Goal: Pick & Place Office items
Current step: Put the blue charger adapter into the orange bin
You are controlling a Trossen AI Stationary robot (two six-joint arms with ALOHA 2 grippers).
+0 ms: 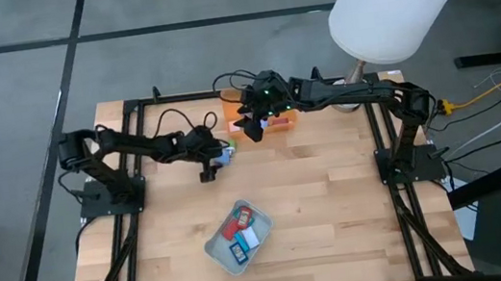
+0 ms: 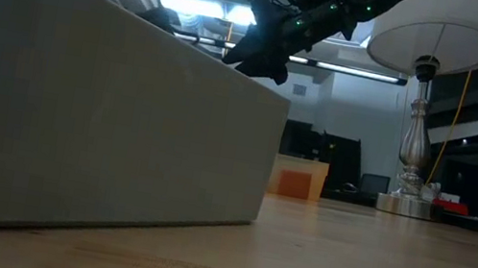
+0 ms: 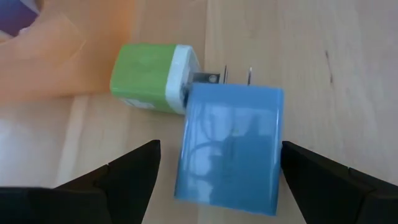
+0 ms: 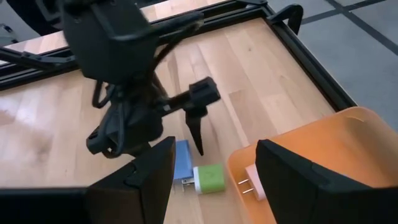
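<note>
Wood table [image 1: 333,178] | left gripper [image 3: 217,168] open astride blue block [image 3: 229,149] | right gripper [image 4: 211,171] open, empty

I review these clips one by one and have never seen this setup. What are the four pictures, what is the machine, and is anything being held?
It is a robot with two dark arms at a wooden table. One camera looks straight down, one sits at table height, and one rides on each wrist.

The left gripper is open, its fingers on either side of a blue plug-in charger on the wood, not yet gripping it. A green charger lies against the blue one, beside an orange tray holding a pink charger.

The right gripper hangs open above that tray, holding nothing.

Nearer the front, a grey tray holds red and blue flat items. A lamp stands at the back.
</note>
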